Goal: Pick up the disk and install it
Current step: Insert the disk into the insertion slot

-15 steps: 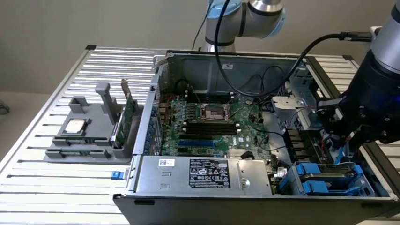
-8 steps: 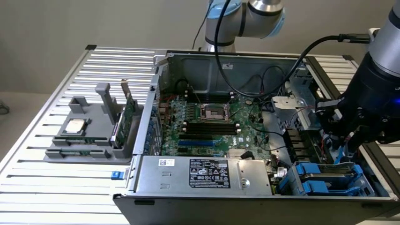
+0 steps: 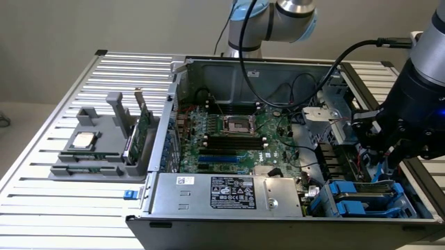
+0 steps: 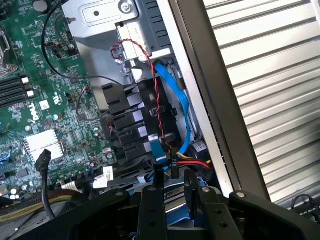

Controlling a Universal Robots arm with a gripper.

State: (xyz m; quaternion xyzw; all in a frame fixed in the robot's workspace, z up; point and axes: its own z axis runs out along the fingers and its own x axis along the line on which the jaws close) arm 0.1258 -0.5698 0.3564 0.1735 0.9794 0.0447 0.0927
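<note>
An open computer case (image 3: 230,229) lies on a slatted bench (image 3: 70,208), and every place here is given from that case. The arm reaches down into the case at its corner toward the exterior view's right, beside the side wall. There the hand (image 3: 384,165) (image 4: 173,176) is part open over the disk (image 3: 381,175) (image 4: 172,202): in the wrist view its two dark fingers (image 4: 150,200) stand on either side of a blue and silver piece, the disk's frame seen edge on. The disk is down in the case's drive bay (image 3: 361,198), where other blue carriers sit side by side. How deep it sits in the bay cannot be told. A blue cable (image 4: 182,115) and a twisted red and black wire (image 4: 155,90) run down the inside of the case wall close to the fingers. The green board (image 3: 236,140) (image 4: 45,125) covers the middle of the case floor, and the grey supply box (image 3: 230,195) fills the case's near edge. Outside the case, on the exterior view's left, a grey holder (image 3: 87,164) on the bench carries a square chip (image 3: 83,140) and an upright green card (image 3: 143,130).
</note>
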